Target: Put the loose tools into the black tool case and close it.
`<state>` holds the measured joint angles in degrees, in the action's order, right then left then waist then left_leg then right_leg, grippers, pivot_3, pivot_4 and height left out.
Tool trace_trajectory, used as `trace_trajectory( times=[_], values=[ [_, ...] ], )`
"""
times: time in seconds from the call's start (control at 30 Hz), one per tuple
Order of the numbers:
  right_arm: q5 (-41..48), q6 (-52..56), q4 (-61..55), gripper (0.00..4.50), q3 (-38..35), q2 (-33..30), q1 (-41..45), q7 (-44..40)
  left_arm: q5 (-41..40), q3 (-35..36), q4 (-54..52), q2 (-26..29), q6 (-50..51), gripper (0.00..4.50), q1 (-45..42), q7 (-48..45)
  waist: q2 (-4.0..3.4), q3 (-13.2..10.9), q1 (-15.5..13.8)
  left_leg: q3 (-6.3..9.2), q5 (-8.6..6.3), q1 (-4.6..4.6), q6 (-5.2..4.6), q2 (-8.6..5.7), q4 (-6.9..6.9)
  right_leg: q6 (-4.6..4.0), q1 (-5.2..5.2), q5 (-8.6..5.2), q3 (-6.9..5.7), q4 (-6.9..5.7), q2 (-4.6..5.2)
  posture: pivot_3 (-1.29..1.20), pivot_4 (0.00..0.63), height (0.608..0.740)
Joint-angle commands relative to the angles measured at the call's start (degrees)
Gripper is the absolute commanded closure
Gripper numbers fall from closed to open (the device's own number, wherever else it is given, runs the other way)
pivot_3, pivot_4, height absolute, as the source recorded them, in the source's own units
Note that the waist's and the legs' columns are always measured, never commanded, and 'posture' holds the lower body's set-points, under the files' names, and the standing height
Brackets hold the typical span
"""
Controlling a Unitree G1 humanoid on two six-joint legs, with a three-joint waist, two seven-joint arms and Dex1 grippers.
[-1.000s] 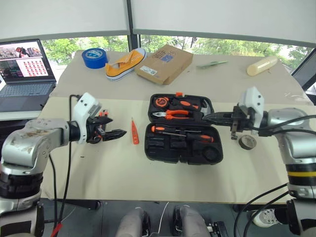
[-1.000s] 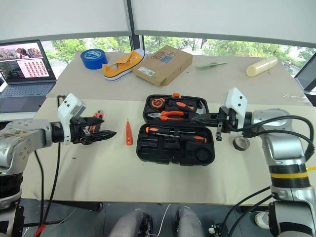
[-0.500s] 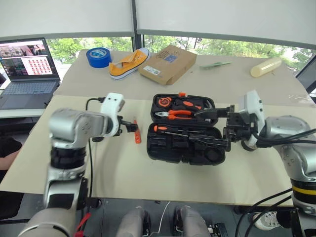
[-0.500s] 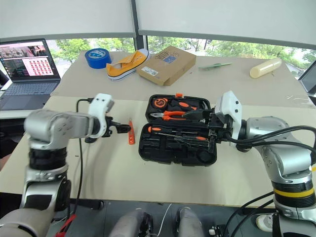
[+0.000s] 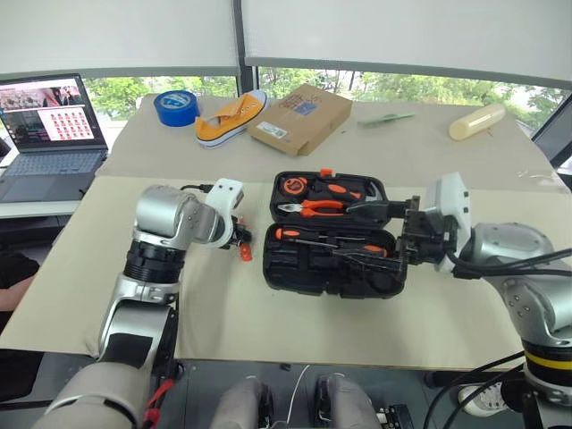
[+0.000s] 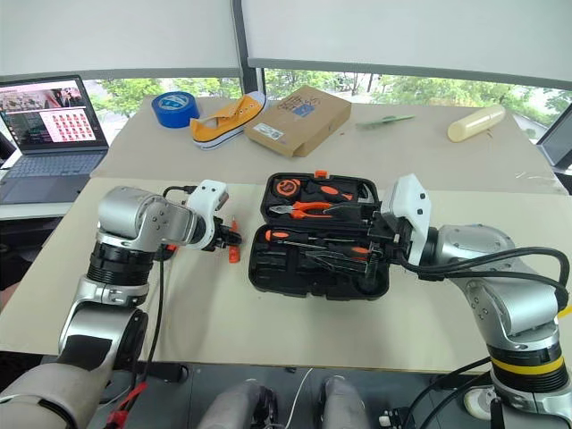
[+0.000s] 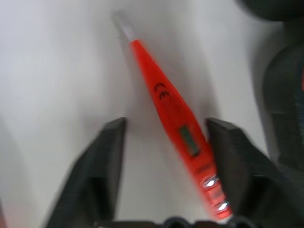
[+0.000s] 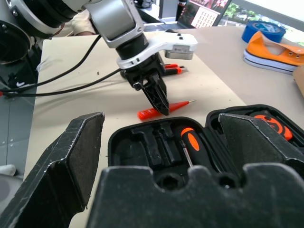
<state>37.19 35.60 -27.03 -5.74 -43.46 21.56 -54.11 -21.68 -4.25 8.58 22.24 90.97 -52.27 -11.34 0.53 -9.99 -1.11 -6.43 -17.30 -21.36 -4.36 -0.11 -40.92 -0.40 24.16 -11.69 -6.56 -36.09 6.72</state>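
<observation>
While the black tool case [image 5: 331,234] lies open near the middle of the tabletop [image 5: 268,304], you have one slim orange tester screwdriver [image 7: 178,128] lying loose on the cloth just beside the case's left edge. Your left pincer [image 6: 228,239] points down over it, fingers [image 7: 107,156] spread on either side of the orange body without pinching it; one finger looks close to the tester's butt end. Inside the case you can see orange-handled pliers [image 5: 313,206] in the far half and a black-and-orange screwdriver [image 5: 331,236] in the near half. Your right pincer [image 5: 402,234] hovers over the case's right side, fingers [image 8: 76,156] spread wide and holding nothing. Farther back sit a blue tape roll [image 5: 174,106], a yellow shoe [image 5: 229,117], a brown cardboard box [image 5: 299,117], and a laptop [image 5: 49,134] at far left.
</observation>
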Motion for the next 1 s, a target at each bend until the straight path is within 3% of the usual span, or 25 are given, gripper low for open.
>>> trace_trajectory(
  times=[0.03, 0.13, 0.2, 0.33, 0.43, 0.6, 0.8, 1.0],
  values=[
    [1.86, 0.42, -2.05, 0.0, -2.68, -0.84, 0.22, 0.98, -0.22, -1.3, 2.54, -0.13, 1.11, 3.31, 2.28, -2.32, 0.0, 0.0, -0.04, 0.0, 0.01, 0.0, -0.01, 0.0, 0.01, 0.0, 0.0, 0.0, 0.0, 0.01, 0.0, 0.0, 0.15, 0.731],
    [1.73, 0.49, -2.18, 0.0, -2.87, -1.57, -0.25, 0.98, 0.17, -2.92, 2.2, 4.2, -1.39, 4.08, 2.24, -5.0, 0.0, 0.0, 0.02, -0.01, 0.01, 0.0, -0.03, -0.01, 0.0, 0.0, -0.01, 0.0, 0.0, 0.02, 0.02, 0.0, 0.15, 0.731],
    [1.73, 0.59, -2.33, 0.0, -3.02, -2.1, -0.7, 0.89, 0.43, -4.76, 1.9, 7.01, -3.56, 4.08, 2.07, -7.32, 0.01, 0.0, 0.23, -0.03, 0.0, 0.0, 0.0, 0.01, 0.02, 0.0, 0.03, 0.0, 0.02, 0.02, 0.01, 0.0, 0.15, 0.731],
    [3.53, 3.97, -3.07, 0.0, -5.16, -5.87, -5.11, -1.02, 3.92, -17.62, -6.2, 22.2, -31.81, 4.08, 0.3, -33.6, 0.08, -0.07, 0.8, -0.13, 0.0, -0.05, 0.18, 0.06, 0.12, -0.04, 0.23, -0.01, 0.11, -0.02, -0.04, 0.0, 0.15, 0.731],
    [3.34, 3.93, -4.66, 0.0, -6.43, -8.56, -9.22, -1.95, 5.76, -20.23, -6.82, 25.89, -50.02, 4.08, -1.33, -48.35, 0.09, -0.08, 0.46, -0.16, 0.01, -0.41, 0.29, 0.1, 0.15, -0.26, 0.66, -0.03, 0.11, -0.03, -0.06, 0.0, 0.15, 0.731],
    [2.49, 3.76, -5.75, 0.0, -7.55, -8.68, -12.14, 0.56, 7.21, -24.66, -4.74, 21.13, -63.55, 4.08, -5.13, -64.89, 0.1, -0.08, -0.58, -0.11, 0.26, -0.94, -0.19, 0.03, -0.13, -0.28, 0.78, -0.01, -0.22, 0.06, 0.07, 0.0, 0.15, 0.731],
    [2.84, 3.47, -7.64, 0.0, -8.44, -8.05, -14.41, 3.12, 15.25, -31.66, 3.23, 11.93, -63.75, 4.08, -9.69, -67.73, 0.12, -0.09, -0.93, -0.17, 0.32, -1.05, -0.33, 0.01, -0.21, -0.23, 0.86, -0.01, -0.39, 0.01, -0.35, 0.0, 0.15, 0.731],
    [3.28, 3.4, -9.01, 0.0, -9.64, -7.27, -15.66, 5.4, 21.95, -34.16, 12.78, 5.14, -61.83, 4.08, -13.35, -66.57, 0.16, -0.11, -1.02, -0.12, 0.27, -1.23, -0.46, 0.03, -0.34, -0.11, 0.97, -0.06, -0.41, 0.0, -0.4, 0.0, 0.15, 0.731]
  ],
)
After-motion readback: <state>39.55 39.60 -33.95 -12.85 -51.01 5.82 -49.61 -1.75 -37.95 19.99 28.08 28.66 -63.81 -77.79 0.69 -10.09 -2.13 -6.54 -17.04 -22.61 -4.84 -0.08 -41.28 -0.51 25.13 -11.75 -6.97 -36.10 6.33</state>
